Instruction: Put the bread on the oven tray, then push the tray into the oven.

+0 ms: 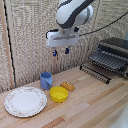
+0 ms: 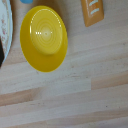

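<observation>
The bread [image 1: 67,86] is a small orange-brown chunk lying on the wooden table beside the yellow bowl; in the wrist view the bread [image 2: 92,11] is cut off by the frame edge. My clamp [image 1: 61,51] hangs high above the table, with its blue tips apart and nothing between them. It does not show in the wrist view. The oven [image 1: 116,50] stands at the exterior view's right. The ribbed oven pan [image 1: 106,60] sticks out of its front above the lowered door.
A yellow bowl [image 1: 59,94] [image 2: 44,37] sits in front of the bread. A blue cup [image 1: 46,80] stands behind the bowl. A round patterned plate [image 1: 25,101] [image 2: 4,30] lies at the exterior view's left. A woven screen backs the table.
</observation>
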